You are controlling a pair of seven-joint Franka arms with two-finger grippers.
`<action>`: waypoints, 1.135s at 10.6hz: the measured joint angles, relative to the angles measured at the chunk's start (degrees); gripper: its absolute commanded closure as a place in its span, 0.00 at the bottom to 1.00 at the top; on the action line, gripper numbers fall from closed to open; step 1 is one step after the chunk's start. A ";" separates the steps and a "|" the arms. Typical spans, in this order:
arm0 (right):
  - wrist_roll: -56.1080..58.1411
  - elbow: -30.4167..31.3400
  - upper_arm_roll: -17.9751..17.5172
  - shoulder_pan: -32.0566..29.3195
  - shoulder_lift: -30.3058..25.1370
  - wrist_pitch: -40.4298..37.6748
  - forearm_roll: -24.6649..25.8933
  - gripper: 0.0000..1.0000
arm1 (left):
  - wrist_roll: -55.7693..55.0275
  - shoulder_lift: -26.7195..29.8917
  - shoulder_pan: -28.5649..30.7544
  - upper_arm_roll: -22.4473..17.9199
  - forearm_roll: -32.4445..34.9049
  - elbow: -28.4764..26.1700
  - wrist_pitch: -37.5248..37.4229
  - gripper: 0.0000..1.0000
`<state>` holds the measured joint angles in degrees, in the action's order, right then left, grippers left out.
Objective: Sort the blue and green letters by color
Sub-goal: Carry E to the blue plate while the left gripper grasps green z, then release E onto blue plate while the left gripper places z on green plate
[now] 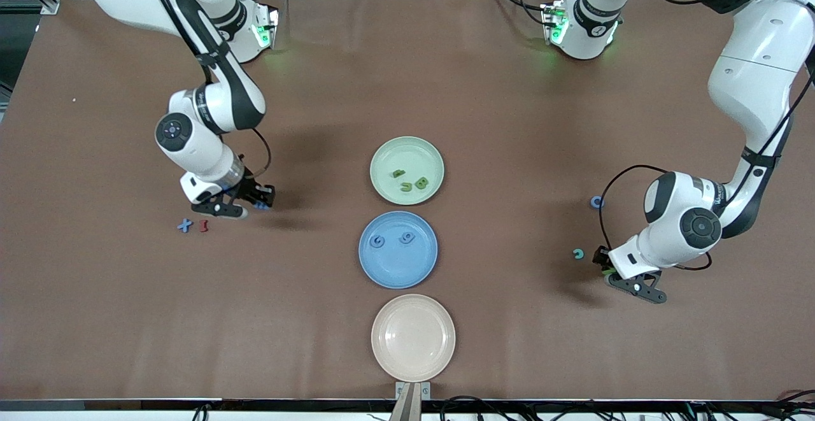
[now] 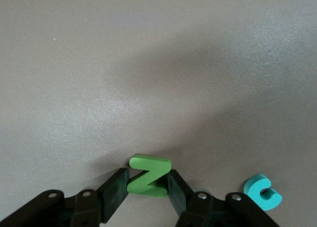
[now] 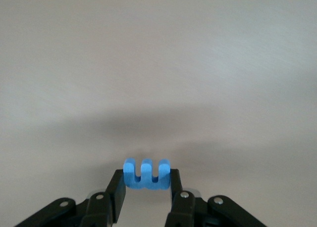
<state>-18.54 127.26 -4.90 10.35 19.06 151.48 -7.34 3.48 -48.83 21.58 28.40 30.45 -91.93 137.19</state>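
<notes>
My left gripper (image 2: 148,181) is closing on a bright green N-shaped letter (image 2: 151,163) low over the table at the left arm's end (image 1: 605,267). My right gripper (image 3: 146,183) is shut on a blue m-shaped letter (image 3: 146,170) at the right arm's end (image 1: 260,203). The green plate (image 1: 388,156) holds three olive-green letters (image 1: 421,183). Beside it, nearer the front camera, the blue plate (image 1: 398,271) holds two blue letters (image 1: 379,241). A blue X (image 1: 184,225) lies on the table close to my right gripper.
A red I-shaped letter (image 1: 204,225) lies beside the blue X. A teal C (image 1: 577,254) lies close to my left gripper, and a blue ring (image 1: 596,202) lies farther from the front camera. An empty pink plate (image 1: 413,337) sits near the table's front edge.
</notes>
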 measured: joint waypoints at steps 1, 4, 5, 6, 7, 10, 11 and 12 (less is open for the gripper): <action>-0.35 -4.65 -0.01 1.74 2.42 -0.40 -2.28 0.65 | 0.00 0.01 -0.01 0.01 0.00 0.00 0.00 1.00; -1.06 -17.20 -0.08 6.12 10.35 -0.68 -7.89 0.64 | 0.00 0.51 -0.05 0.97 0.00 0.21 -0.32 1.00; -1.26 -21.06 -0.09 7.39 13.04 -0.61 -8.51 0.64 | 0.00 0.74 -0.02 1.82 0.00 0.36 -1.04 1.00; -1.67 -24.95 -0.11 8.60 15.60 -0.54 -8.77 0.64 | -0.01 1.03 -0.03 2.58 0.00 0.58 -1.92 1.00; -2.60 -27.90 -0.11 9.61 17.40 -0.54 -8.94 0.64 | -0.06 1.39 -0.02 3.14 -0.01 0.77 -2.83 1.00; -3.43 -33.70 -0.19 13.10 19.82 -0.54 -9.14 0.59 | -1.23 3.47 0.01 5.92 -3.06 1.52 -7.92 1.00; -3.54 -35.47 -0.20 14.56 20.64 -0.54 -9.17 0.59 | -3.78 4.47 -0.02 7.70 -4.05 1.70 -10.44 1.00; -3.56 -36.82 -0.21 15.79 21.88 0.65 -9.17 0.53 | -7.36 5.15 -0.13 9.66 -4.26 1.70 -12.14 1.00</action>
<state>-22.11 90.44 -5.11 26.15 40.94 152.13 -16.51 -3.88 -43.68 21.45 38.06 26.19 -90.23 125.06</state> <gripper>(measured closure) 0.590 0.643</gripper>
